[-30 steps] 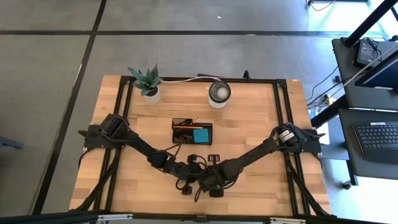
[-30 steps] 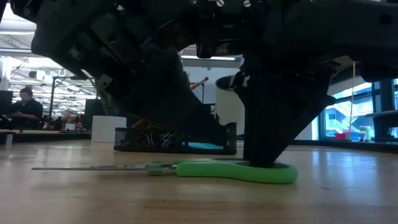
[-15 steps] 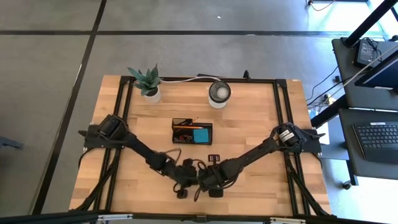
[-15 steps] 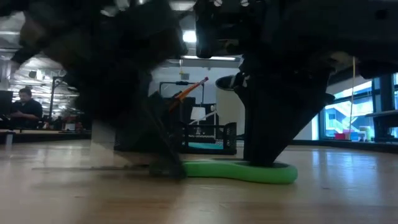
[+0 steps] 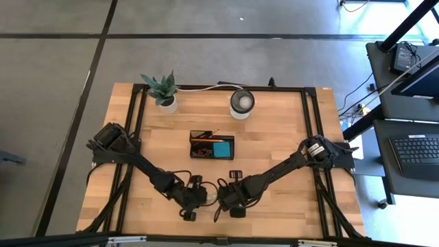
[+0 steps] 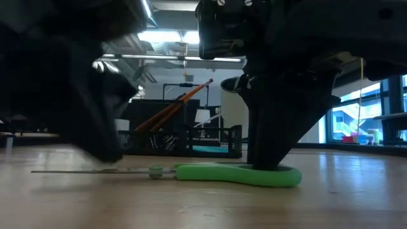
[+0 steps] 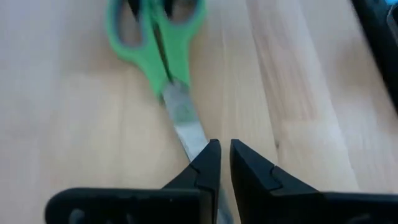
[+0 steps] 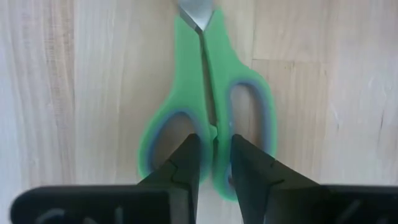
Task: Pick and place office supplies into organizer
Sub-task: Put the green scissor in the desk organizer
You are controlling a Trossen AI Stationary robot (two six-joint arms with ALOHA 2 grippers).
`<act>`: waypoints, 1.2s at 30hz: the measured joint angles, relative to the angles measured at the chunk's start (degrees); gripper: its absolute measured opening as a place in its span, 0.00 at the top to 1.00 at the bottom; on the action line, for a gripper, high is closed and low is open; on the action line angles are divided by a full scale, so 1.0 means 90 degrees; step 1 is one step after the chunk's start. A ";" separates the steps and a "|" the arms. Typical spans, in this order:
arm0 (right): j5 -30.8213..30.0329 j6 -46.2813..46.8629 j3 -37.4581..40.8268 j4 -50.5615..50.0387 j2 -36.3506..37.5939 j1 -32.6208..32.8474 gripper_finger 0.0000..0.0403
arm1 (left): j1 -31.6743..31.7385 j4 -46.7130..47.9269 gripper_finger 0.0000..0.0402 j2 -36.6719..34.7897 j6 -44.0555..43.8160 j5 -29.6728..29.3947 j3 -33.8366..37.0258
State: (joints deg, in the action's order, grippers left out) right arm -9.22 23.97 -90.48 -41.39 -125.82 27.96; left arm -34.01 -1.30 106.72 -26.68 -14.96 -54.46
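My left gripper hovers just above the blade of the scissors, jaws nearly closed. My right gripper clamps the green handle, flat on the near table. The left arm has shifted left since earlier. The organizer sits farther back.

Both hands crowding scissors

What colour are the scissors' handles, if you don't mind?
Bright green, grey inside the loops; the scissors show best in the right wrist view.
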 joint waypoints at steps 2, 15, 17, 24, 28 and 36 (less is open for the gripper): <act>-0.0016 -0.0006 0.0000 0.0000 0.0000 0.0001 0.82 | -0.0077 -0.0055 0.92 -0.0114 0.0135 -0.0307 0.0000; -0.0019 -0.0022 0.0002 -0.0012 0.0000 0.0003 0.82 | -0.0182 0.0299 0.92 0.0006 -0.0441 -0.1013 -0.0017; -0.0021 -0.0030 0.0002 -0.0017 0.0000 0.0003 0.82 | -0.0178 0.0309 0.92 0.0077 -0.0535 -0.1037 -0.0024; -0.0040 -0.0059 0.0002 -0.0019 0.0000 0.0006 0.82 | -0.0185 0.0244 0.92 0.0294 -0.0790 -0.1069 -0.0053; -0.0040 -0.0067 0.0005 -0.0014 0.0000 0.0003 0.82 | -0.0183 0.0259 0.92 0.0338 -0.0850 -0.1040 -0.0053; -0.0039 -0.0011 0.0007 -0.0001 -0.0004 0.0005 0.75 | -0.0181 0.0276 0.92 0.0350 -0.0847 -0.0994 -0.0052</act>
State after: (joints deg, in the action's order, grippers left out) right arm -9.57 23.88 -90.41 -41.40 -125.85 28.00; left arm -35.64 1.18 109.86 -34.30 -23.91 -54.92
